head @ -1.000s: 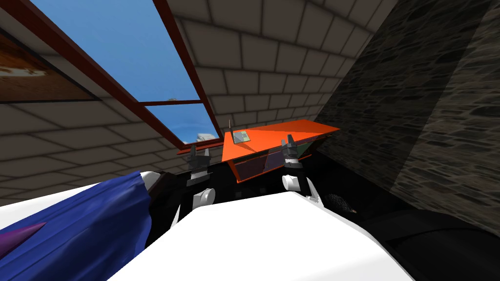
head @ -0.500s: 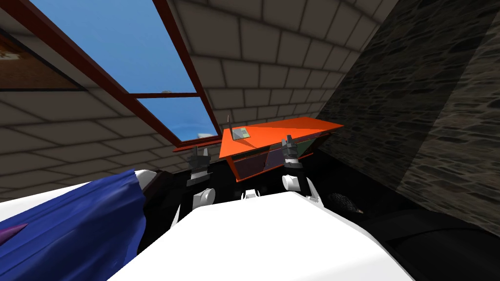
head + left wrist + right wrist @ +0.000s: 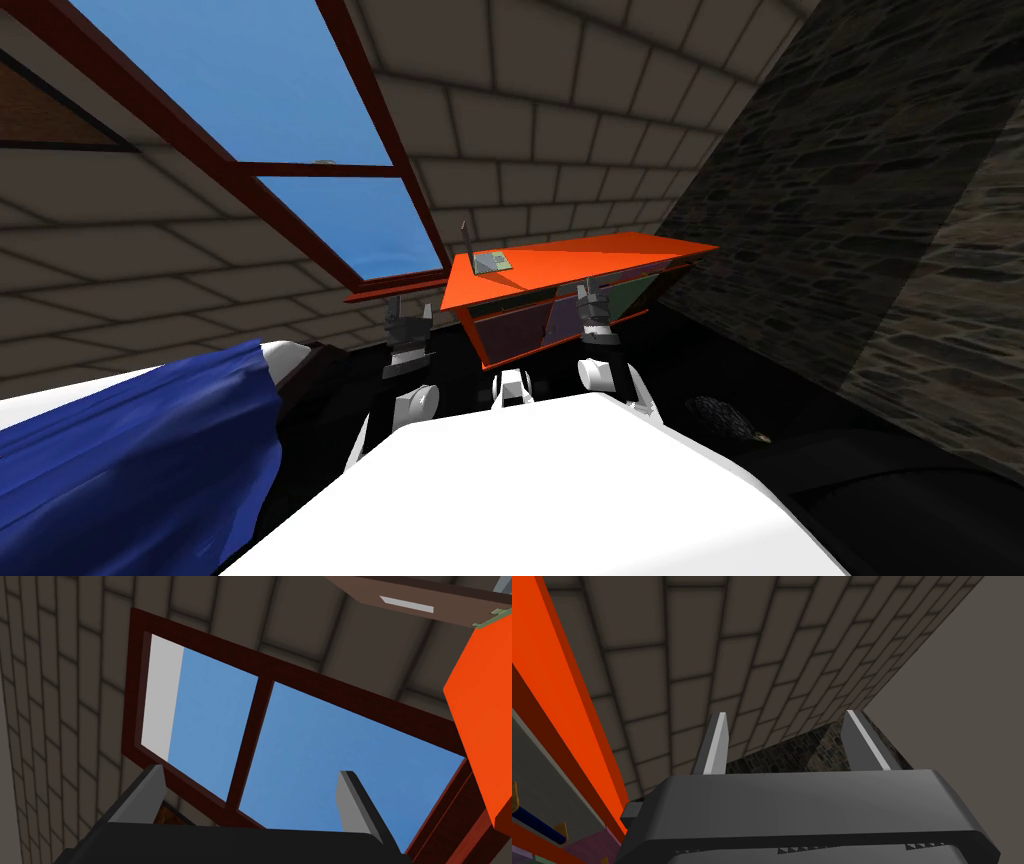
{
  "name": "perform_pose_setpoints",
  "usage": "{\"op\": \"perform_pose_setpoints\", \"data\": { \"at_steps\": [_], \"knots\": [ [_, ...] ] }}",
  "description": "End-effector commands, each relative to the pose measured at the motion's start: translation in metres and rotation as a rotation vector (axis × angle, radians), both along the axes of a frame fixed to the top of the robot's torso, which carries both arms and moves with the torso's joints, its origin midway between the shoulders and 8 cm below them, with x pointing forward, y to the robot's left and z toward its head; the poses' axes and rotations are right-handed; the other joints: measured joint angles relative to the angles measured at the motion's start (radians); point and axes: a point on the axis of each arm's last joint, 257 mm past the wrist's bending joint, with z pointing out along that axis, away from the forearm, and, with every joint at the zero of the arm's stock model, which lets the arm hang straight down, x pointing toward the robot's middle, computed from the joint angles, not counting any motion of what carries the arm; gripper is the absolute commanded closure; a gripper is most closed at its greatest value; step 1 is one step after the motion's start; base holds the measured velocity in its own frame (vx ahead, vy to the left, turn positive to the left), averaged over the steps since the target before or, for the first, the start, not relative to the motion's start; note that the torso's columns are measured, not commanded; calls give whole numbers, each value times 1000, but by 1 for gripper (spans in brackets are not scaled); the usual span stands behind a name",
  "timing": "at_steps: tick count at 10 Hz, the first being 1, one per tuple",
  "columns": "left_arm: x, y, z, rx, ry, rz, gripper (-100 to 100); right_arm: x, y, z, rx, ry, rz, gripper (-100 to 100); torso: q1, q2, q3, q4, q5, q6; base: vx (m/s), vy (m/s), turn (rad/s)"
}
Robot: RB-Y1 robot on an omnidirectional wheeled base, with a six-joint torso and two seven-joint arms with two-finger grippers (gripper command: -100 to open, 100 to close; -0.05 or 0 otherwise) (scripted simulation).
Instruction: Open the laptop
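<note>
In the brick-walled room, the left gripper and right gripper hung with fingers spread and empty before the orange desk, the laptop lying farther back on its top near the window, so a closer, higher reach seemed wise.

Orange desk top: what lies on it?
A small flat grey-green laptop lies near the window-side corner of the orange desk top, a thin dark sliver upright beside it. Its screen cannot be seen.

You've got an orange desk just ahead of the right gripper. A window with a dark red frame is ahead of the left gripper, a blue cloth lies left of it, and a dark stone wall stands far right.
</note>
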Motion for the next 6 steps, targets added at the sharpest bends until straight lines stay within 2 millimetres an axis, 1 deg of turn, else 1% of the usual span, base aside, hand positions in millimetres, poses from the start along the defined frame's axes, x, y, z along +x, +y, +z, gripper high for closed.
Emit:
{"op": "perform_pose_setpoints", "data": {
  "at_steps": [1,4,6],
  "knots": [
    [13,-6,-1,30,29,-36,-100,0,0,0,0,0,0,0,0,3,-4,3,0,0,-2,-42,78],
    [35,-10,0,44,64,-70,-100,0,0,0,0,0,0,0,0,3,-6,4,0,0,4,-65,98],
    [52,-12,4,42,87,-88,-100,0,0,0,0,0,0,0,0,4,-5,4,0,0,-2,-88,147]
  ]
}}
